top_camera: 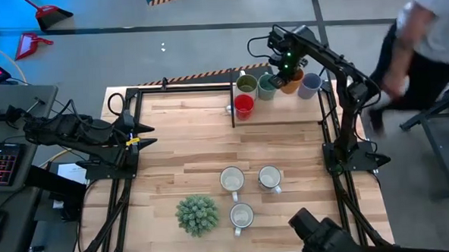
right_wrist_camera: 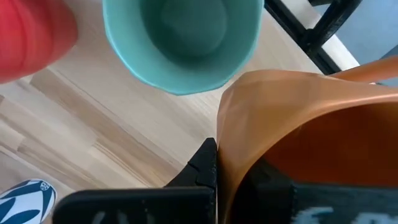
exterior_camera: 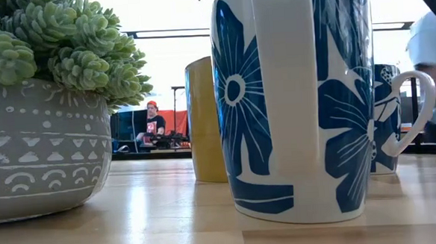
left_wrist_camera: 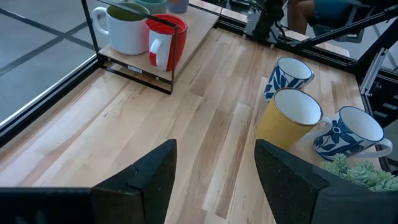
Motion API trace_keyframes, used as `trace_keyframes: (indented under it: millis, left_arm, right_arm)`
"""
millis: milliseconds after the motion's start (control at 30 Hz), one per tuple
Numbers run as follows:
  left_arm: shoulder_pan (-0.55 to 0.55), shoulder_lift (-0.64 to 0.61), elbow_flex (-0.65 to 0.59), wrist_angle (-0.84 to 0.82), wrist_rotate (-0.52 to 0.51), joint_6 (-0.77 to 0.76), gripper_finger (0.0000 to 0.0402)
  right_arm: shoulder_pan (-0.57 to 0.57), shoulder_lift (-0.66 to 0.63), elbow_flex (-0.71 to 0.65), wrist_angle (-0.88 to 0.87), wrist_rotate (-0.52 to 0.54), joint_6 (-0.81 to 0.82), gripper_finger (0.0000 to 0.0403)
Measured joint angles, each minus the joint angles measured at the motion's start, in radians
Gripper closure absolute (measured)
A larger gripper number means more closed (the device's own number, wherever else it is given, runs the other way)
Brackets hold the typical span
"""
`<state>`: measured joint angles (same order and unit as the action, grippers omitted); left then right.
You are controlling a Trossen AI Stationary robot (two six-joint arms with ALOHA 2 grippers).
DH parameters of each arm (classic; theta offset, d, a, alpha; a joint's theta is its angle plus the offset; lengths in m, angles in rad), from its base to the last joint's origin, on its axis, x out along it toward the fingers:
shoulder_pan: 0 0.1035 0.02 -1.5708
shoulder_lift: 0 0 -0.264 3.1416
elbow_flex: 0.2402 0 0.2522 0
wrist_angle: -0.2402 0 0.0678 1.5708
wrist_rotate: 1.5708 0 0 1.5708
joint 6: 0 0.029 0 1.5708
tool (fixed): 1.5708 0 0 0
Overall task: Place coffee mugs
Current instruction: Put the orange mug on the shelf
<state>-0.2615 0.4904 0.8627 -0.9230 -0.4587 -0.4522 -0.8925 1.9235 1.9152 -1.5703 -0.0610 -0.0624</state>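
1. Near edge of the light wooden desk (top_camera: 180,143): spiky green succulent in a grey patterned pot (top_camera: 196,214), w/ two white ceramic mugs w/ blue flower print and a yellow mug just beside it, one (top_camera: 241,216) to its side, two more (top_camera: 232,179) (top_camera: 269,178) a bit further back in a row.
2. Low view: nearest flower-print mug (exterior_camera: 295,95) fills mid-frame, upright; a yellow-sided mug (exterior_camera: 204,123) behind it.
3. Left end effector (top_camera: 150,137) at the desk's left edge, well apart from all mugs, fingers (left_wrist_camera: 149,180) spread apart, nothing btwn them.
4. Far end, on a raised wooden shelf w/ thin black frame (top_camera: 285,116): round red mug (top_camera: 243,105) in front; behind it a row of olive green mug (top_camera: 246,84), teal green mug (top_camera: 267,85), orange mug (top_camera: 290,80), blue-grey mug (top_camera: 309,84).
5. Right end effector (top_camera: 282,79) over that row, clamped on the orange mug's rim; wrist view shows the orange wall (right_wrist_camera: 311,130) against a dark finger (right_wrist_camera: 202,165), teal mug (right_wrist_camera: 183,40) just beside.
6. Beyond the desk: a person (top_camera: 425,26) on the floor, far right.
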Motion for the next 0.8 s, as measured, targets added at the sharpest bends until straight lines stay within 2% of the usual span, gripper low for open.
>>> trace_keyframes:
  millis: [367, 667, 800]
  left_arm:
    - [0.0, 0.0, 0.0, 0.0, 0.0, -0.004, 0.0197]
    - [0.0, 0.0, 0.0, 0.0, 0.0, -0.01, 0.0197]
    - [0.0, 0.0, 0.0, 0.0, 0.0, -0.009, 0.0197]
  right_arm:
    - [-0.024, 0.073, 0.0, 0.006, -0.027, 0.028, 0.0403]
    - [-0.028, 0.094, -0.004, 0.075, -0.029, 0.039, 0.0403]
    - [-0.038, 0.093, -0.096, 0.095, -0.03, 0.063, 0.0403]
